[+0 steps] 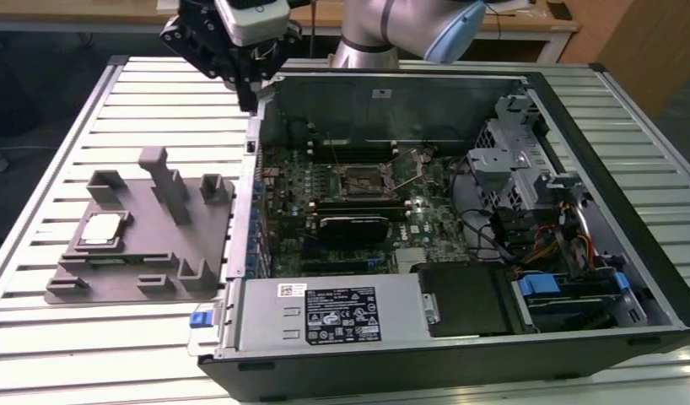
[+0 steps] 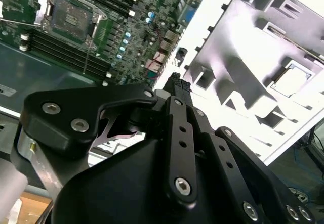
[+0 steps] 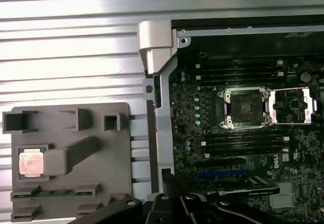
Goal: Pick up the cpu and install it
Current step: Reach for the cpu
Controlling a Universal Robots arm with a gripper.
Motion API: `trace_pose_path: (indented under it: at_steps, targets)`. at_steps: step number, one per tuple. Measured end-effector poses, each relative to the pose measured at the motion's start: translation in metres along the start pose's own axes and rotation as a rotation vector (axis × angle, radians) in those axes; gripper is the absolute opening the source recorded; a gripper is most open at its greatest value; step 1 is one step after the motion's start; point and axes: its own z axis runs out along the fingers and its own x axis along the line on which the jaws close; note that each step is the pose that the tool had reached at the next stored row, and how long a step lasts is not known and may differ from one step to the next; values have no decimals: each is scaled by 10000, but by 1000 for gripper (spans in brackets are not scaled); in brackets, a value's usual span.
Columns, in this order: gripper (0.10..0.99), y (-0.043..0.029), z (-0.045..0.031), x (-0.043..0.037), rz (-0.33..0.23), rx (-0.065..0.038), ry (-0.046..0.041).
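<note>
On the grey tray [image 1: 132,283], at the exterior view's left, the cpu [image 1: 101,229] lies flat in a square recess, well apart from the gripper [image 1: 246,91]. The gripper hangs above the slatted table [image 1: 153,110], just beside the far corner of the open computer case [image 1: 435,363]. Its fingers are drawn together at the tip and hold nothing.

From the exterior view come the whole case, the arm above it, and a power supply bearing a black-and-white printed label [image 1: 342,314] with a smaller white sticker [image 1: 291,289] beside it. The first wrist view looks straight down. There the cpu [image 3: 30,163] shows a pale top, and the motherboard socket [image 3: 244,107] stands bare with its metal frame [image 3: 291,105] swung open beside it.

The second wrist view looks along the gripper [image 2: 174,82], with the socket [image 2: 71,14] to one side of the tip and the tray [image 2: 243,72] with the cpu [image 2: 291,80] to the other.
</note>
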Motion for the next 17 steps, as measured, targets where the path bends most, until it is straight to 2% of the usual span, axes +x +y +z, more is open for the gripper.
trace_pose_path:
  at_steps: [17]
  targets:
    - [106, -29, 2, 384, 1, 1, 0]
